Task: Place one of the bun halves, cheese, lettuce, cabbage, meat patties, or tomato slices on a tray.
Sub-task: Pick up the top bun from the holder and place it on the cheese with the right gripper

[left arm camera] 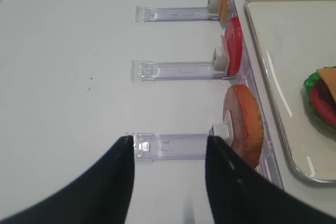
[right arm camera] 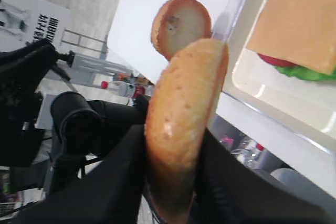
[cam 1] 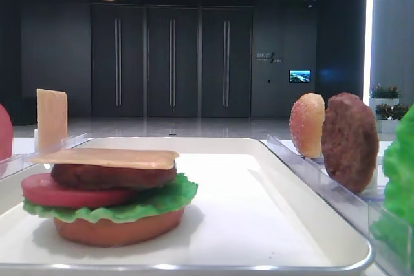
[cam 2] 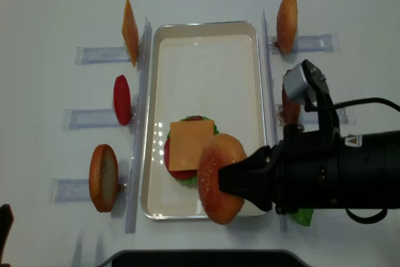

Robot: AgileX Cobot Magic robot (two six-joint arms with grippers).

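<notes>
Realsense high view: right end effector (cam 2: 232,187) is clamped on a bun top (cam 2: 220,178), held on edge above the near end of the tray (cam 2: 206,27), just right of the stack (cam 2: 190,148). The right wrist view confirms both fingers (right arm camera: 118,182) pressing the bun's faces. The stack reads, bottom up: bottom bun, lettuce (cam 1: 155,201), tomato (cam 1: 71,192), patty (cam 1: 113,174), cheese (cam 1: 107,156).

Risks (judgement):
- The bun is vertical; released like this it would land on its rim and roll, possibly off the tray.
- It sits off-centre from the stack, so lowering could catch the cheese corner and shove the layers sideways.
- The grip is near one edge only, so the bun may pivot during wrist rotation.

Left end effector (left arm camera: 168,148) stands open and empty over the table (left arm camera: 68,77), beside the left racks.

Writing: a distant wall sign in the low high view and a banner in the right wrist view, both unreadable.
</notes>
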